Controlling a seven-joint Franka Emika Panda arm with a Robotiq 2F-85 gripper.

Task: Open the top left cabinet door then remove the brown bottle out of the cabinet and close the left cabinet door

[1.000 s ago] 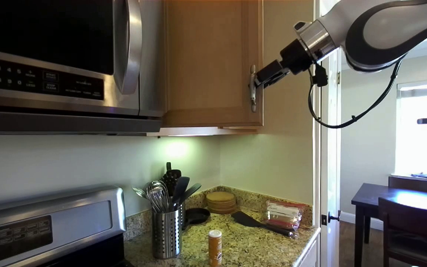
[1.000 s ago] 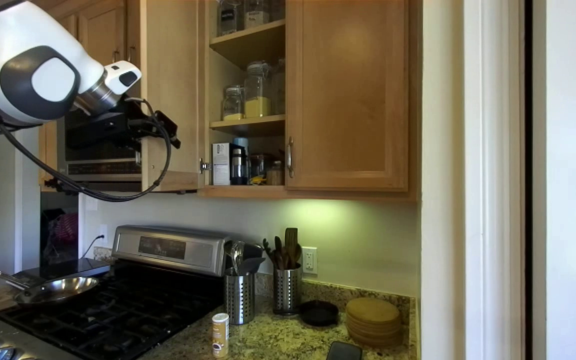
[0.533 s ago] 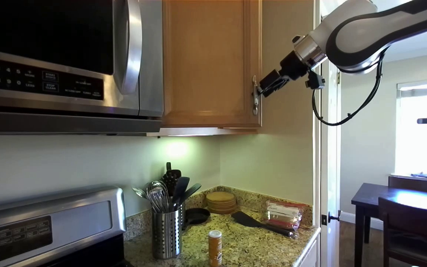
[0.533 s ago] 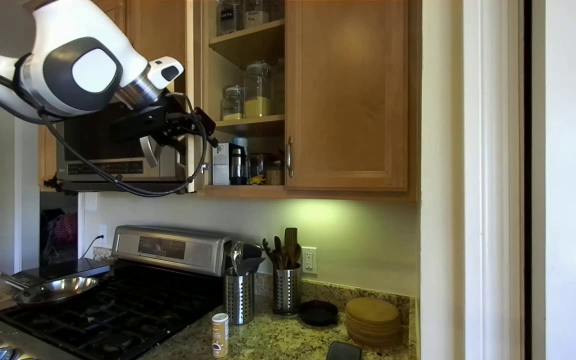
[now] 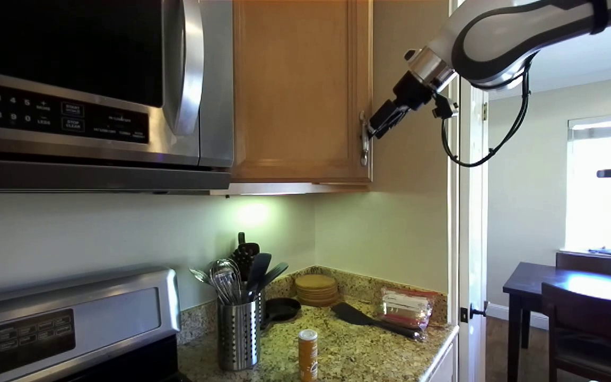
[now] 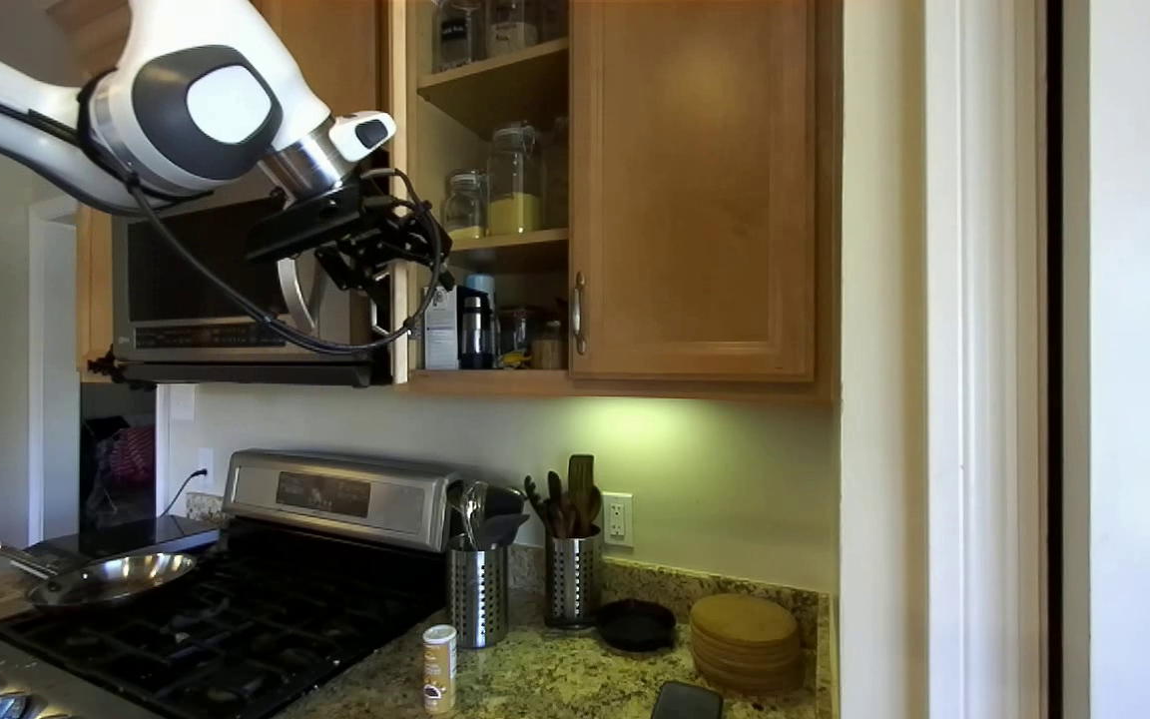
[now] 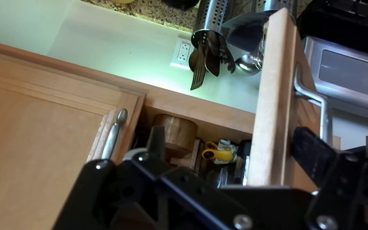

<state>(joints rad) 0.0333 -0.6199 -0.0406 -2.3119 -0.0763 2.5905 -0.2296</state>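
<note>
We list 1 L cab. door (image 5: 300,90), open, edge btwn jaws; jaws wide apart, contact we can't tell. 1 brown btl. (image 5: 308,356), pale-capped, upright on surface (image 5: 385,361), near side of L steel utensil holder (image 6: 479,599). R door (image 6: 695,190), closed. Cab. (image 6: 495,382): jars (image 6: 515,175), shelves (image 6: 500,85).

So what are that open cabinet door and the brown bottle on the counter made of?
The door looks like satin-finished wood: honey colour, faint grain, soft sheen. The brown bottle could be plastic or cardboard; its smooth printed surface leaves that open.
</note>
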